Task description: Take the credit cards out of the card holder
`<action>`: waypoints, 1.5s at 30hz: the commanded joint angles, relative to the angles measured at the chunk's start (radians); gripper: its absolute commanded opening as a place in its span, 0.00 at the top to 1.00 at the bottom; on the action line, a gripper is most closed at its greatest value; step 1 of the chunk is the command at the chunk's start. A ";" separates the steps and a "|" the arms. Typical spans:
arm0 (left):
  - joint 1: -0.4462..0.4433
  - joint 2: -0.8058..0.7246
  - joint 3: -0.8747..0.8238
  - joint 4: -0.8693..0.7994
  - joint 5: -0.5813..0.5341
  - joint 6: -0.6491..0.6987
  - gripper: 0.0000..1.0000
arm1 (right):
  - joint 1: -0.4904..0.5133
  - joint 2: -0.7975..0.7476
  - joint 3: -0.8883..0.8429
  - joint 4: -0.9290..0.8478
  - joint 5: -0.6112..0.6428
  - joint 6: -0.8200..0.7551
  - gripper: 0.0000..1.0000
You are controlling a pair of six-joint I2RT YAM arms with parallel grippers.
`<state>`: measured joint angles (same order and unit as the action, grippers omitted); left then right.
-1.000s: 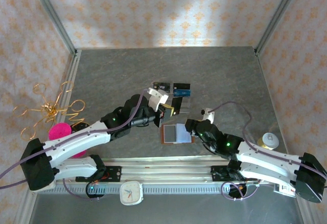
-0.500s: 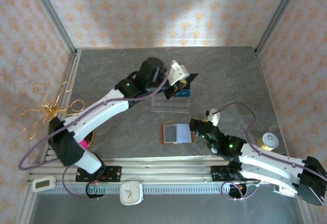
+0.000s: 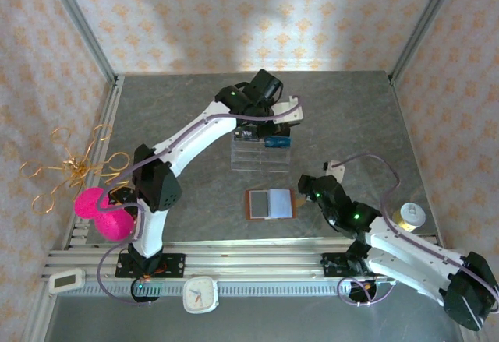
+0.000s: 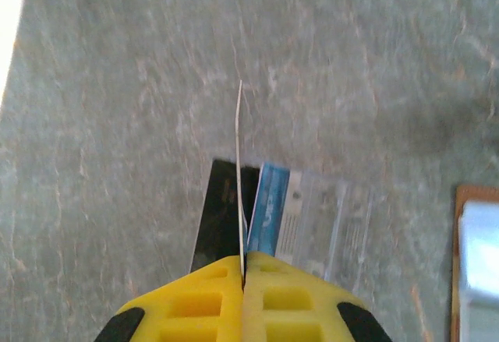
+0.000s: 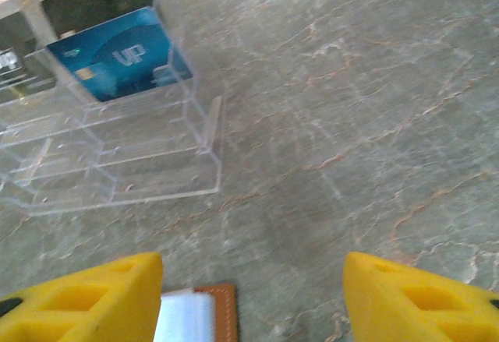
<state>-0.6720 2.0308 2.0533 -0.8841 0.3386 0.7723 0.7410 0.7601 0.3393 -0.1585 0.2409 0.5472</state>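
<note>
The left jaws are pressed together on a thin card (image 4: 239, 163), seen edge-on and held above the clear rack (image 3: 261, 157), where a black card (image 4: 222, 217) and a blue card (image 5: 117, 54) sit. The right jaws stand wide apart, holding nothing, low over the desk (image 3: 351, 116) just beside the open brown card holder (image 3: 270, 203).

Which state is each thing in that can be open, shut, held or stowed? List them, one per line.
Card holder: lying open on the table, pale inside up.
Left jaws: shut on a thin card.
Held card: gripped, seen edge-on.
Blue card: standing in the rack's rear tier.
Black card: standing in the rack beside the blue card.
Clear rack: upright on the table.
Right jaws: open, holding nothing.
</note>
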 commanded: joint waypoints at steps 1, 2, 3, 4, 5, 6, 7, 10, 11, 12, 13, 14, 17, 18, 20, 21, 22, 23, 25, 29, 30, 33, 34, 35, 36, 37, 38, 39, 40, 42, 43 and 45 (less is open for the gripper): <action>0.004 0.028 0.096 -0.115 -0.049 0.089 1.00 | -0.061 0.016 0.041 -0.002 -0.066 -0.044 0.40; 0.003 0.045 0.121 -0.131 -0.053 0.099 1.00 | -0.081 0.025 0.044 -0.002 -0.075 -0.049 0.40; 0.003 0.060 0.144 -0.151 -0.054 0.110 1.00 | -0.096 0.035 0.047 0.002 -0.086 -0.054 0.40; 0.004 0.068 0.155 -0.157 -0.059 0.119 1.00 | -0.106 0.044 0.049 0.004 -0.093 -0.058 0.40; 0.003 0.073 0.158 -0.160 -0.071 0.131 1.00 | -0.120 0.054 0.052 0.005 -0.102 -0.060 0.41; 0.003 0.076 0.159 -0.163 -0.077 0.141 1.00 | -0.131 0.064 0.052 0.010 -0.112 -0.065 0.41; 0.005 0.078 0.159 -0.164 -0.079 0.151 1.00 | -0.138 0.070 0.053 0.015 -0.117 -0.065 0.41; 0.009 0.090 0.158 -0.162 -0.082 0.172 1.00 | -0.159 0.099 0.057 0.030 -0.131 -0.069 0.41; 0.011 0.096 0.162 -0.165 -0.080 0.173 1.00 | -0.163 0.110 0.058 0.034 -0.135 -0.071 0.42; 0.011 0.103 0.169 -0.172 -0.072 0.176 1.00 | -0.167 0.117 0.062 0.038 -0.135 -0.072 0.42; 0.011 0.110 0.172 -0.176 -0.069 0.179 1.00 | -0.169 0.123 0.064 0.040 -0.135 -0.074 0.42; 0.011 0.116 0.176 -0.172 -0.069 0.177 1.00 | -0.170 0.130 0.066 0.042 -0.135 -0.074 0.42; 0.012 0.136 0.178 -0.167 -0.079 0.178 1.00 | -0.174 0.138 0.069 0.048 -0.142 -0.073 0.42; 0.012 0.143 0.178 -0.165 -0.082 0.179 1.00 | -0.174 0.138 0.070 0.048 -0.140 -0.073 0.42; 0.014 0.156 0.179 -0.162 -0.091 0.180 1.00 | -0.176 0.138 0.070 0.047 -0.138 -0.073 0.42; 0.016 0.160 0.179 -0.159 -0.096 0.183 1.00 | -0.176 0.138 0.070 0.046 -0.138 -0.072 0.42; 0.015 0.164 0.180 -0.152 -0.100 0.182 1.00 | -0.175 0.138 0.070 0.044 -0.142 -0.073 0.42; 0.017 0.165 0.181 -0.147 -0.103 0.182 1.00 | -0.176 0.137 0.070 0.043 -0.144 -0.074 0.42; 0.017 0.164 0.183 -0.141 -0.095 0.183 1.00 | -0.178 0.138 0.069 0.042 -0.145 -0.073 0.42; 0.018 0.157 0.167 -0.130 -0.087 0.192 1.00 | -0.179 0.134 0.064 0.047 -0.150 -0.070 0.42; 0.019 0.156 0.159 -0.121 -0.094 0.191 1.00 | -0.178 0.134 0.064 0.047 -0.150 -0.069 0.42; 0.020 0.152 0.145 -0.103 -0.110 0.188 1.00 | -0.180 0.133 0.063 0.048 -0.153 -0.067 0.42; 0.020 0.150 0.143 -0.103 -0.104 0.190 1.00 | -0.180 0.133 0.061 0.049 -0.155 -0.067 0.42; 0.020 0.147 0.137 -0.101 -0.105 0.192 1.00 | -0.180 0.133 0.061 0.048 -0.154 -0.066 0.42; 0.020 0.145 0.132 -0.092 -0.114 0.189 1.00 | -0.180 0.133 0.061 0.048 -0.156 -0.066 0.42; 0.021 0.145 0.129 -0.088 -0.125 0.188 1.00 | -0.180 0.133 0.061 0.050 -0.159 -0.067 0.42; 0.021 0.144 0.125 -0.084 -0.134 0.188 1.00 | -0.179 0.133 0.060 0.051 -0.161 -0.066 0.42; 0.021 0.143 0.120 -0.082 -0.138 0.189 1.00 | -0.179 0.133 0.060 0.052 -0.161 -0.064 0.42; 0.020 0.141 0.112 -0.077 -0.138 0.191 1.00 | -0.179 0.133 0.060 0.052 -0.160 -0.063 0.42; 0.021 0.141 0.105 -0.072 -0.145 0.190 1.00 | -0.180 0.134 0.060 0.053 -0.161 -0.064 0.42; 0.020 0.142 0.101 -0.072 -0.146 0.192 1.00 | -0.180 0.133 0.060 0.053 -0.161 -0.064 0.42; 0.021 0.140 0.090 -0.060 -0.156 0.190 1.00 | -0.181 0.134 0.061 0.053 -0.163 -0.064 0.42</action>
<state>-0.6582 2.1963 2.1609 -0.9646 0.2192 0.9451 0.5659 0.8978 0.3782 -0.1265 0.0776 0.4923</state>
